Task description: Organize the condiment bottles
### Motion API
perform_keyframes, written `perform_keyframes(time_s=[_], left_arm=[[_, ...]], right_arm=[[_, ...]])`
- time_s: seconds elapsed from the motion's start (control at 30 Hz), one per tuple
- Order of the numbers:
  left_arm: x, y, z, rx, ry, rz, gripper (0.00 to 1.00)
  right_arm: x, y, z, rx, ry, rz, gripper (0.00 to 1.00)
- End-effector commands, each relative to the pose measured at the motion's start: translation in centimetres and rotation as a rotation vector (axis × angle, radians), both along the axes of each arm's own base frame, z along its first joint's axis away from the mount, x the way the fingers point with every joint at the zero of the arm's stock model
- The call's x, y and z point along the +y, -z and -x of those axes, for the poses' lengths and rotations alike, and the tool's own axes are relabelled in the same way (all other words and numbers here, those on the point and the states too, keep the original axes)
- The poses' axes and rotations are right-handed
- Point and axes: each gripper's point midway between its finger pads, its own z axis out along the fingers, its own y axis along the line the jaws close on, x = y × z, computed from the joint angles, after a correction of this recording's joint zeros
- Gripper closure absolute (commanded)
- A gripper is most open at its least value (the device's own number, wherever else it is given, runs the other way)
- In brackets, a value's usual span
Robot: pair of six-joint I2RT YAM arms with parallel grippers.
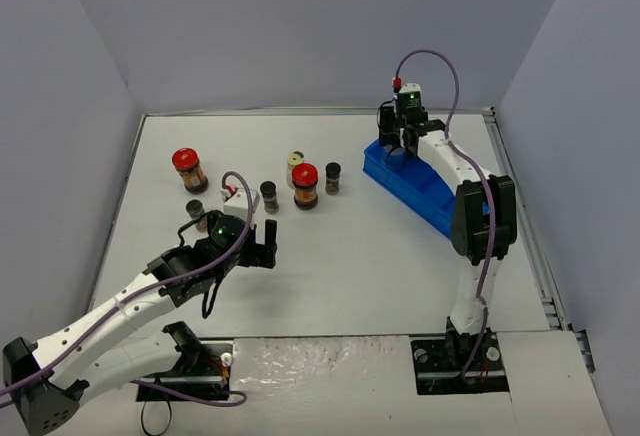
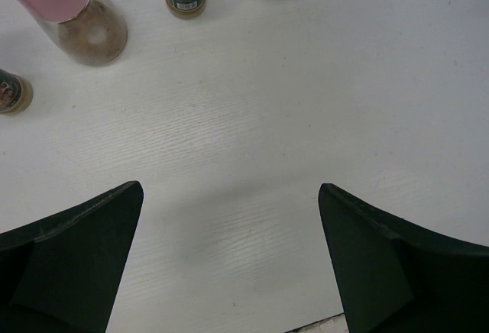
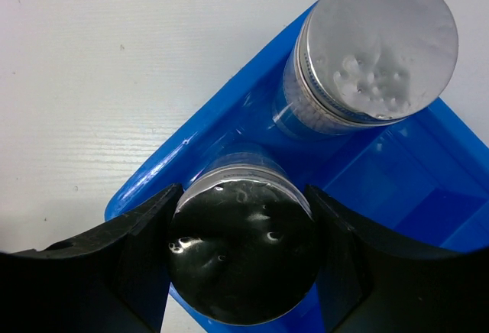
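My right gripper is opening around a grey-capped jar, which stands upright in the far end compartment of the blue tray. A second grey-capped jar stands beside it in the same compartment. My left gripper is open and empty above bare table. On the table stand two red-lidded jars, a cream-lidded jar, a pink-lidded jar just behind the left wrist, and three tiny dark-capped jars.
The tray's other compartments run toward the near right, partly under the right arm. Grey walls close the table on three sides. The left arm's purple cable loops over the pink-lidded jar.
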Motion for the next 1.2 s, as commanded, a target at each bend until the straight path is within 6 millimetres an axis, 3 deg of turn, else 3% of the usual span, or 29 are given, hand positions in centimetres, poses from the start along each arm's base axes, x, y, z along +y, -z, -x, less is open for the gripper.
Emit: perform_keyframes(time_s=[0.0, 0.1, 0.2, 0.4, 0.47, 0.6, 0.7, 0.87, 1.03, 1.17], left_arm=[[-1.0, -3.3, -1.4, -0.074, -0.001, 0.061, 0.03], [-1.2, -3.4, -1.7, -0.078, -0.002, 0.067, 0.03], [-1.4, -3.7, -2.0, -0.081, -0.007, 0.068, 0.03], [-1.3, -4.9, -3.2, -0.100, -0.035, 0.042, 0.03], [-0.9, -5.6, -3.9, -0.109, -0.060, 0.045, 0.03], [0.3, -5.9, -5.7, -0.083, -0.129, 0.058, 0.03], [1.4, -6.6, -6.5, -0.087, -0.166, 0.067, 0.03], [4.4, -8.0, -7.2, -0.114, -0.231, 0.046, 0.03], [9.0, -7.5, -7.0, -0.115, -0.323, -0.009, 0.03], [11.3, -6.6, -5.8, -0.113, -0.361, -0.003, 0.03]], right_arm=[[0.9, -4.1, -1.3, -0.119, -0.019, -0.048, 0.36], [1.1, -5.6, -0.8, -0.138, -0.029, -0.056, 0.20], [1.5, -8.0, 0.2, -0.164, -0.040, -0.063, 0.12], [1.6, -13.4, 4.0, -0.230, -0.065, -0.101, 0.03], [1.8, -14.4, 5.5, -0.243, -0.089, -0.109, 0.01], [3.9, -17.1, 9.2, -0.291, -0.194, -0.123, 0.00], [6.1, -16.9, 11.5, -0.290, -0.265, -0.112, 0.00], [11.3, -15.7, 13.5, -0.262, -0.428, -0.123, 0.00], [16.7, -13.8, 14.0, -0.236, -0.570, -0.102, 0.00], [19.6, -11.5, 13.4, -0.219, -0.653, -0.092, 0.00]])
